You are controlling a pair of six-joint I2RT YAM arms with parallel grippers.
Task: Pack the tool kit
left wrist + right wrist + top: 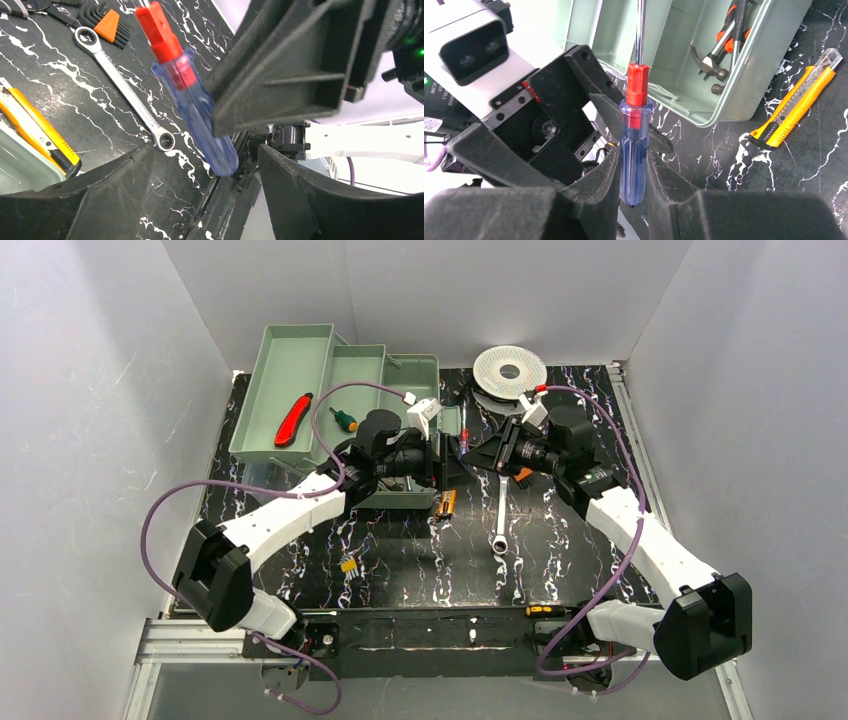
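The tool kit's pale green box [425, 368] stands open at the back left, its trays [300, 355] fanned out; a hammer [709, 62] lies in the base [744, 85]. My right gripper [633, 155] [480, 452] is shut on the clear blue handle of a screwdriver [634, 145] [200, 110] with a red collar, held above the table just right of the box. My left gripper [202, 150] [442, 455] faces it, open, its fingers on either side of the handle and apart from it.
On the black marbled table lie a yellow utility knife [446, 503] [794, 102], a ratchet wrench [499, 515] [125, 92] and a hex key set [107, 25]. A red knife [293, 418] and a green screwdriver [345, 420] lie in the trays. A white wire spool [510, 368] sits behind.
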